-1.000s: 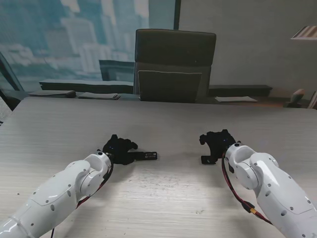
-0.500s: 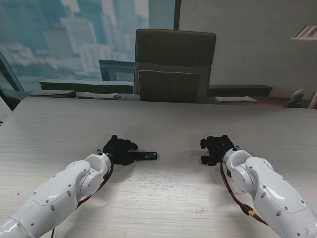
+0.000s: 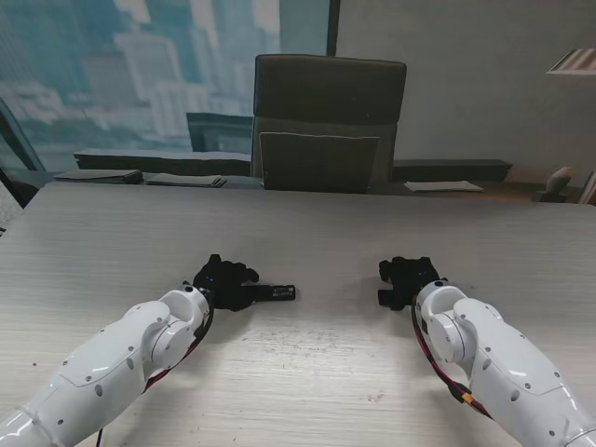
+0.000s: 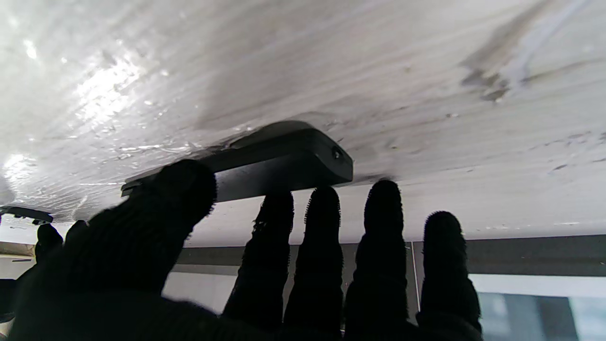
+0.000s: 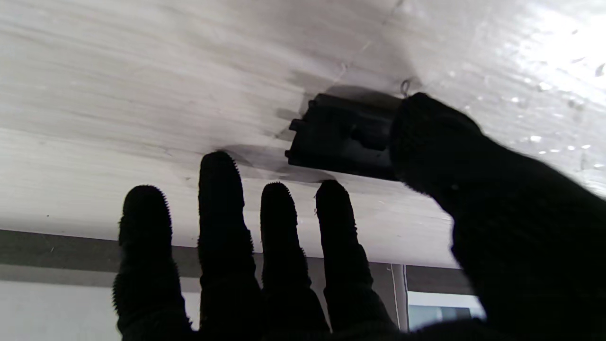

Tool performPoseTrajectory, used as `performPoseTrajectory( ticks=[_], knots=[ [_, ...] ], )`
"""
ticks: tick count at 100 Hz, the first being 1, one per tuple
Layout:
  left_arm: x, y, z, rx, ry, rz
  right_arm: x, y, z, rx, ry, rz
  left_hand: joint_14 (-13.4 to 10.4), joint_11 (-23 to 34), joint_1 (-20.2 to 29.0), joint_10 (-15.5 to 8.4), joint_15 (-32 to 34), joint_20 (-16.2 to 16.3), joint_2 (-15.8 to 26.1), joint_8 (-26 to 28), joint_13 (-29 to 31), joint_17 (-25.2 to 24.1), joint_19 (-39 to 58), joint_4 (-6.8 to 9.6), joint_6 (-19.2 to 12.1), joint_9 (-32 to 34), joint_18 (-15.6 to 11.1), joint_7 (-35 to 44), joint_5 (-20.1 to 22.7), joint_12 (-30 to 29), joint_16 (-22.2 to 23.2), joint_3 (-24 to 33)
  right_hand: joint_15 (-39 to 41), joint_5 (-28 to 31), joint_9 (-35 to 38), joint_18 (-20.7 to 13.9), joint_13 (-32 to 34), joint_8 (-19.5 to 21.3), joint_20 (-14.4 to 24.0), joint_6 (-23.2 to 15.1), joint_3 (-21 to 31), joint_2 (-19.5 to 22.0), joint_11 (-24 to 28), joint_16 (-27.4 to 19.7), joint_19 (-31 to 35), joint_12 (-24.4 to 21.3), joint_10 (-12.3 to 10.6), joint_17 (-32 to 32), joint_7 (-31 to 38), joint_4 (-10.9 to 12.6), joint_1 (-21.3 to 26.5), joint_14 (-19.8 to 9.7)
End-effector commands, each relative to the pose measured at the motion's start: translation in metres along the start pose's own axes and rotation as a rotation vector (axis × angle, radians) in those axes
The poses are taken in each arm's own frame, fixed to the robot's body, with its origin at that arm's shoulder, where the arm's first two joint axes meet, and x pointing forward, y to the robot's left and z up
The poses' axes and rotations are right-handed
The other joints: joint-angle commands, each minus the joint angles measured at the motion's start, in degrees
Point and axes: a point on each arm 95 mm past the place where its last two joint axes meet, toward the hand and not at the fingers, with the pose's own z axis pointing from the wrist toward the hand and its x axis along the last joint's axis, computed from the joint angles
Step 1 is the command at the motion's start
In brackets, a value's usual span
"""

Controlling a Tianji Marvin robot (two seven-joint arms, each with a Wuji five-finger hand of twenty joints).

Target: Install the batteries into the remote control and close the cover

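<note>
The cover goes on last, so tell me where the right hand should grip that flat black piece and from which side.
Pinch the battery cover across its two long edges, coming from above: it lies flat on the table, leaving only thin edges. The right hand hovers there, thumb over one end.

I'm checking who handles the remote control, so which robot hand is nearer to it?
Left. The left robot hand is right at the remote control, fingers over one end. The right robot hand is off to its right, at a small black part.

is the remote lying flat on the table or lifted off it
Lying flat: the remote rests along the table, with the left hand's fingers at its side.
</note>
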Motion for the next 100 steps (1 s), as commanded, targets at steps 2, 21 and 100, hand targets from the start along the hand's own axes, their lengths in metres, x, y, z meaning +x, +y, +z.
performPoseTrajectory(
  ticks=[2,21,100],
  knots=[
    [0.002,0.001,0.000,-0.017,0.000,-0.003,0.001,-0.038,-0.004,0.108,-0.010,0.012,0.13,0.50,-1.55,0.90,0.04,-0.66,1.59,-0.52,-0.64,-0.99,-0.53,1.97,1.23,-0.38,-0.06,-0.26,-0.80,-0.49,-0.17,-0.32,-4.08,3.55,0.91,-0.45,3.03,2.05,0.48,-1.51,2.18,-0.67,1.67,-2.82,2.08,0.24,-0.23,0.64,3.86,-1.08,1.71,-4.22],
    [0.001,0.002,0.000,-0.017,-0.002,-0.005,0.003,-0.046,-0.003,0.136,-0.014,0.030,0.22,0.49,-1.59,0.92,0.08,-0.66,1.64,-0.49,-0.63,-0.98,-0.53,2.00,1.25,-0.40,-0.09,-0.22,-0.74,-0.49,-0.15,-0.35,-2.26,10.90,6.46,-0.38,6.65,5.67,0.49,-4.17,2.60,1.79,2.66,-2.54,5.19,0.54,0.13,2.89,10.14,-0.56,4.17,-3.85],
    [0.001,0.002,0.000,-0.019,-0.004,-0.006,0.025,-0.049,0.008,0.125,0.033,0.138,0.21,0.42,-1.73,0.94,0.04,-0.66,1.80,-0.52,-0.67,-1.03,-0.53,2.04,1.14,-0.44,-0.07,-0.30,-0.75,-0.52,-0.16,-0.53,1.08,24.54,24.48,0.73,18.72,-12.67,-1.85,-4.96,-2.76,14.95,-0.20,-2.92,14.96,-2.82,1.93,10.57,12.48,-7.84,18.33,-0.70]
  ],
)
